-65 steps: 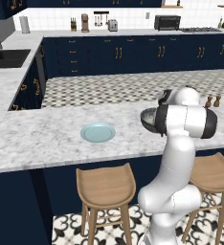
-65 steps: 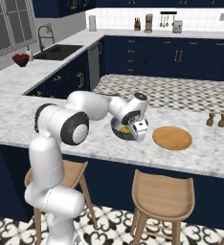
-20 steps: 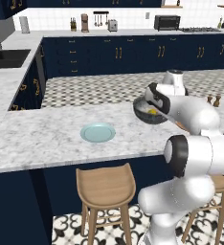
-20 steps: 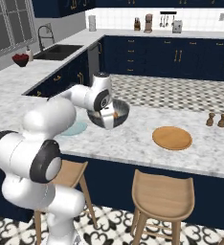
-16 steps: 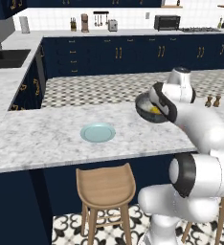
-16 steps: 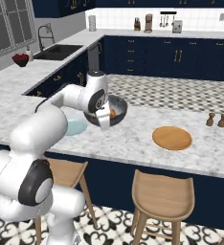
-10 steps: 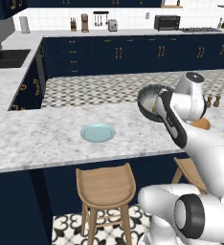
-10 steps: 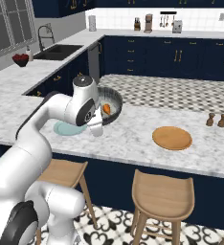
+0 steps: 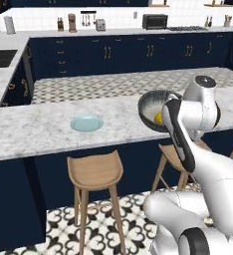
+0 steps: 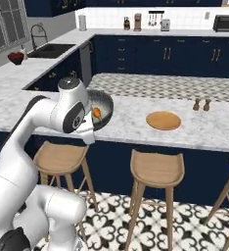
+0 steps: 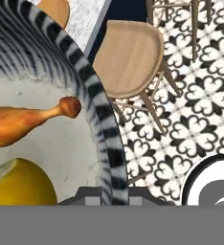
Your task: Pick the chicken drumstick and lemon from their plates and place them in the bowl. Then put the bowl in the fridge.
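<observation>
The bowl (image 9: 156, 110) sits right of centre in the left base view, lifted off the marble counter (image 9: 44, 130) and tipped so its pale inside faces the camera; in the right base view it shows at middle left (image 10: 102, 109), partly behind the arm's white wrist. In the hand view its ribbed rim (image 11: 92, 95) curves from the top left down to the bottom centre. Inside it lie the chicken drumstick (image 11: 25, 123), at the left edge, and the lemon (image 11: 20, 184) below it in the lower left corner; the lemon also shows as a yellow spot in the left base view (image 9: 159, 118). The gripper (image 11: 113, 195) is clamped tight on the bowl's rim at the bottom centre of the hand view. The pale blue plate (image 9: 86, 123) lies left of centre on the counter, and the orange-tan plate (image 10: 163, 120) lies right of centre in the right base view, with two small shakers (image 10: 201, 105) just beyond it. Wooden stools (image 10: 156, 169) stand below the counter edge.
</observation>
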Controlling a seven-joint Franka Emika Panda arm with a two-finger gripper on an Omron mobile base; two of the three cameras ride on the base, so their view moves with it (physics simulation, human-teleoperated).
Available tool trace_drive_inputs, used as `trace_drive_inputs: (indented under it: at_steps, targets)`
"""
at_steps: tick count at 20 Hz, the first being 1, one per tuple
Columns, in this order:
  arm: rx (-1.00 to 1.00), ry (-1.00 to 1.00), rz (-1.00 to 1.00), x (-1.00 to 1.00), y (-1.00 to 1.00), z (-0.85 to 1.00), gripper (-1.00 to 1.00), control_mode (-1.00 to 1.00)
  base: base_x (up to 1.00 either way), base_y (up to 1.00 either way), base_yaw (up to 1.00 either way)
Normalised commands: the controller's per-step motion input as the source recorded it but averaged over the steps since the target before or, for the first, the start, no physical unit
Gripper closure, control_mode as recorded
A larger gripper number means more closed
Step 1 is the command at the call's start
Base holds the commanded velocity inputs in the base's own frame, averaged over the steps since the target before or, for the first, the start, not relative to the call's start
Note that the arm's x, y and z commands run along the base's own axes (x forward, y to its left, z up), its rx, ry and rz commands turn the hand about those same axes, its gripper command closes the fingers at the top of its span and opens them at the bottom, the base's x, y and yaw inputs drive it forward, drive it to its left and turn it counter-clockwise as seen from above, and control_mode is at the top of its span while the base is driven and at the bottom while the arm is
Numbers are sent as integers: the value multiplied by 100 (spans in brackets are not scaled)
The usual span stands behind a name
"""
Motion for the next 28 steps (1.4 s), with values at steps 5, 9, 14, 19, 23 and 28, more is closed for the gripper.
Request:
trace_drive_inputs:
  at_steps: [5, 9, 14, 19, 23, 28]
  targets:
    - [0, 0, 0, 0, 0, 0, 100, 100, -66, -74, -55]
    - [0, 0, 0, 0, 0, 0, 100, 100, -3, -55, -78]
    - [0, 0, 0, 0, 0, 0, 100, 100, 18, -83, -72]
    - [0, 0, 0, 0, 0, 0, 100, 100, 38, -89, -62]
    - [0, 0, 0, 0, 0, 0, 100, 100, 91, -44, -48]
    - [0, 0, 0, 0, 0, 0, 100, 100, 100, -13, -29]
